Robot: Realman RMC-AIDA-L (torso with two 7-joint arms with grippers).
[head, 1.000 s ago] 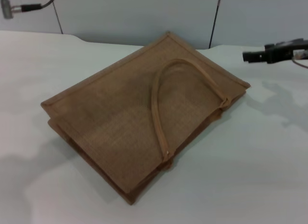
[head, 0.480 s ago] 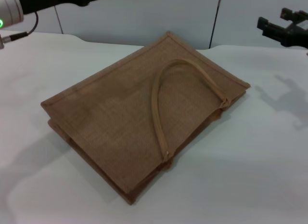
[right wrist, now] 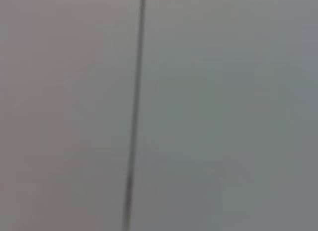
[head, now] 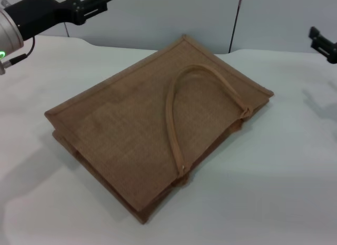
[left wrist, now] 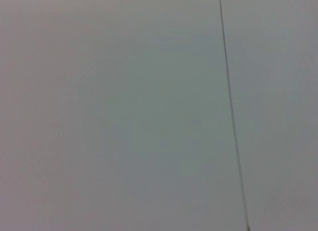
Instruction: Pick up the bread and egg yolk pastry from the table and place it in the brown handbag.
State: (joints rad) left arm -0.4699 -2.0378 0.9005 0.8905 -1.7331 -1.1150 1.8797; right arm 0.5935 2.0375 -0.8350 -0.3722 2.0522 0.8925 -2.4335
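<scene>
The brown handbag [head: 131, 129] lies flat on the white table [head: 274, 192] in the head view, one tan strap handle [head: 171, 116] looped across its upper face. The bread and the egg yolk pastry are not in view. My left gripper [head: 93, 5] is raised at the far left, above and behind the bag's far left side. My right gripper [head: 322, 45] is raised at the right edge of the view, well clear of the bag. Both wrist views show only a grey wall.
A grey panelled wall stands behind the table, with a dark seam in the left wrist view [left wrist: 231, 112] and in the right wrist view [right wrist: 134, 112]. Bare tabletop surrounds the bag on all sides.
My left arm has come into view at the top left and reached further right. My right gripper has risen and drawn off to the right edge. The bag has not moved.
</scene>
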